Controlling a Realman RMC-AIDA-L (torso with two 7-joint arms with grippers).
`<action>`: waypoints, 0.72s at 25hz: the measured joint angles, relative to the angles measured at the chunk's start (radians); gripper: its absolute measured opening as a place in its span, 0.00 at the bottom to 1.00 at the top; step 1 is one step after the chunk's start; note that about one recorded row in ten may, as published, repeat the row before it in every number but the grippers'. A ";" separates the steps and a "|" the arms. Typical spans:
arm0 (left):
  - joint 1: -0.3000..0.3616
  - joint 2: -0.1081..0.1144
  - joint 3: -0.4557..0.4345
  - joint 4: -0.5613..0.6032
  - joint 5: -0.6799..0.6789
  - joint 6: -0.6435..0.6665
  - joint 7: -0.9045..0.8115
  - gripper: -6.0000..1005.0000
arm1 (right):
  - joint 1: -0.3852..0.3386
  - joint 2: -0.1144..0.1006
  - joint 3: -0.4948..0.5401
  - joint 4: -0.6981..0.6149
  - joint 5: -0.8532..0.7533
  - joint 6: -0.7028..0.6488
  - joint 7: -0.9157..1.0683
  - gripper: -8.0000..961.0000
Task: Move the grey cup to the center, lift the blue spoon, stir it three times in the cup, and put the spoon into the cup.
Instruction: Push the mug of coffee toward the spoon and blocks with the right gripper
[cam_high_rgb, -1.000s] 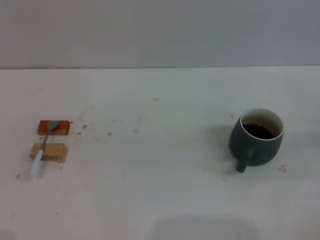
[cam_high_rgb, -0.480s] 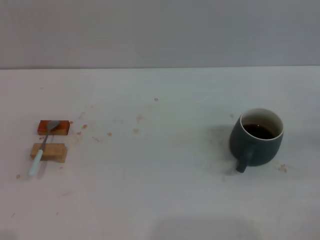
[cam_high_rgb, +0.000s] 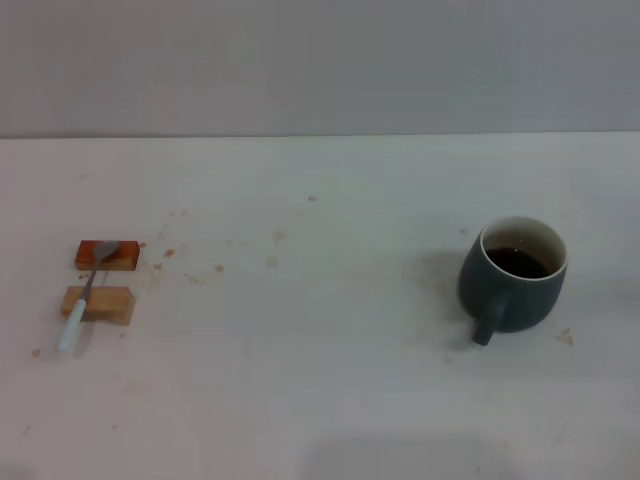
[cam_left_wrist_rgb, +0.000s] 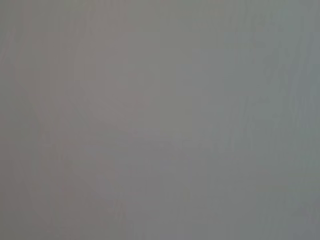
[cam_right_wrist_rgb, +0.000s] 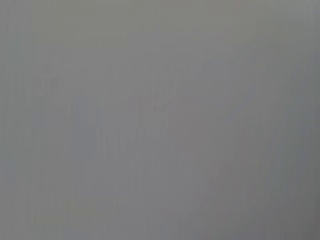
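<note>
The grey cup (cam_high_rgb: 513, 278) stands upright on the right side of the white table in the head view, dark brown liquid inside and its handle turned toward me. Far to the left lies the blue spoon (cam_high_rgb: 84, 296), its metal bowl resting on a reddish wooden block (cam_high_rgb: 107, 255) and its pale handle crossing a lighter wooden block (cam_high_rgb: 98, 304). Neither gripper shows in the head view. Both wrist views hold only a plain grey surface.
The white table (cam_high_rgb: 320, 350) carries small brown crumbs and stains around the blocks and near the cup. A grey wall (cam_high_rgb: 320, 60) rises behind the table's far edge. A wide stretch of bare tabletop lies between spoon and cup.
</note>
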 joint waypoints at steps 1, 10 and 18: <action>0.001 -0.001 0.001 0.000 0.000 -0.006 -0.003 0.85 | -0.003 0.003 -0.001 -0.001 -0.004 -0.003 -0.001 0.33; 0.005 -0.002 0.001 0.000 0.000 -0.004 -0.005 0.85 | -0.035 0.059 -0.016 -0.002 -0.063 -0.001 0.009 0.18; 0.000 -0.002 0.001 0.000 0.000 -0.001 -0.005 0.85 | -0.009 0.073 -0.214 -0.080 -0.068 0.009 0.220 0.01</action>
